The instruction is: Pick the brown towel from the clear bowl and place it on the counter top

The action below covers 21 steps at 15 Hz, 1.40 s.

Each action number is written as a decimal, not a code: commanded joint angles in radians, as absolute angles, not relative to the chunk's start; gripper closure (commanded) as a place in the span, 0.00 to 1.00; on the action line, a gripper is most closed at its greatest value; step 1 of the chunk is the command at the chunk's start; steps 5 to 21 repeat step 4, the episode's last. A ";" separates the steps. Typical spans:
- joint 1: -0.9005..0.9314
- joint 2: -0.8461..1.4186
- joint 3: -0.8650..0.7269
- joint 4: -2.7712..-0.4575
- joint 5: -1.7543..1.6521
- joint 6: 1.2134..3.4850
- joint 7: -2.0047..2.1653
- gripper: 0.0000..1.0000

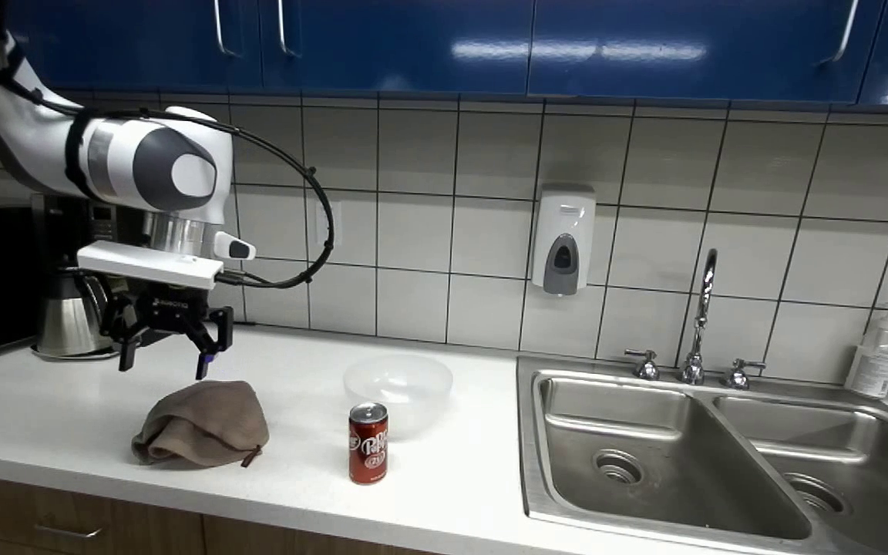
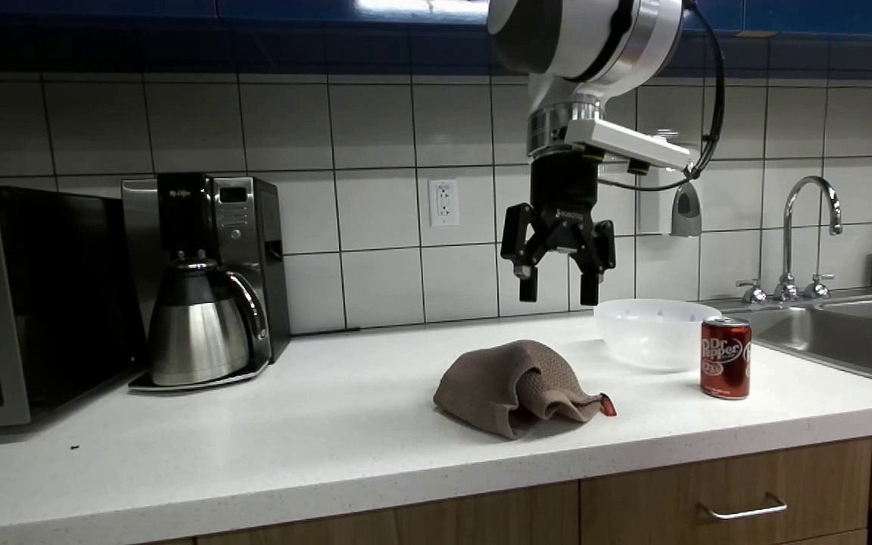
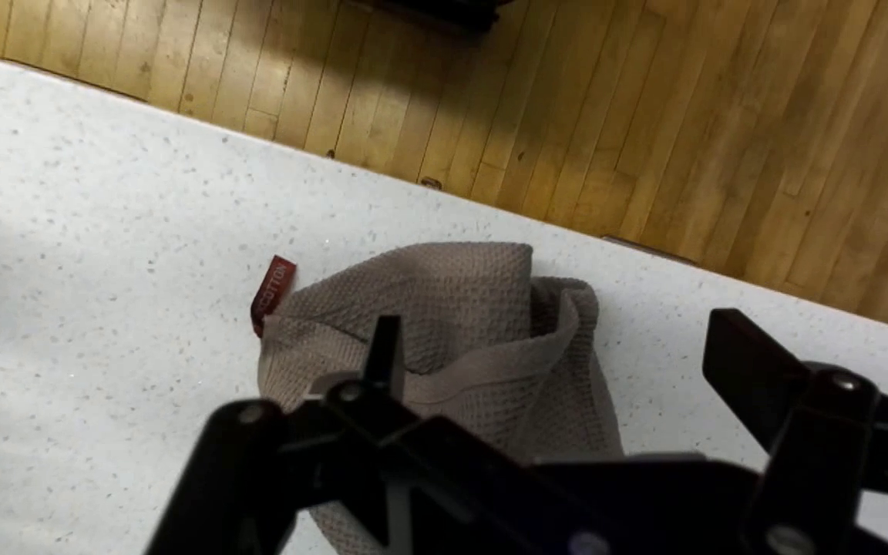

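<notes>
The brown towel lies crumpled in a raised heap on the white counter top (image 1: 297, 432), near its front edge. The towel shows in both exterior views (image 1: 209, 420) (image 2: 504, 382) and in the wrist view (image 3: 459, 308), with a red tag at one corner. The clear bowl (image 1: 398, 385) (image 2: 644, 337) stands upright beside the towel, apart from it, with nothing seen inside. My gripper (image 1: 165, 367) (image 2: 559, 294) is open and empty, above the towel and not touching it. In the wrist view the open fingers (image 3: 556, 339) partly hide the towel.
A red soda can (image 1: 368, 447) (image 2: 725, 357) stands close to the bowl. The double sink (image 1: 613, 432) lies beyond them. A coffee maker with a steel carafe (image 2: 201, 325) and a microwave (image 2: 42, 303) stand at the opposite end. Blue cabinets (image 1: 413, 46) hang above.
</notes>
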State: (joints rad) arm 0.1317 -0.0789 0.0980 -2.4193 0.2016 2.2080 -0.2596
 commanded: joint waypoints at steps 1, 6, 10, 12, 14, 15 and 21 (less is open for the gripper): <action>0.144 -0.175 0.109 -2.452 0.205 2.106 -0.231 0.00; 0.141 -0.125 0.099 -2.427 0.202 2.147 -0.255 0.00; 0.141 -0.125 0.099 -2.427 0.202 2.147 -0.255 0.00; 0.141 -0.125 0.099 -2.427 0.202 2.147 -0.255 0.00; 0.141 -0.125 0.099 -2.427 0.202 2.147 -0.255 0.00; 0.141 -0.125 0.099 -2.427 0.202 2.147 -0.255 0.00; 0.141 -0.125 0.099 -2.427 0.202 2.147 -0.255 0.00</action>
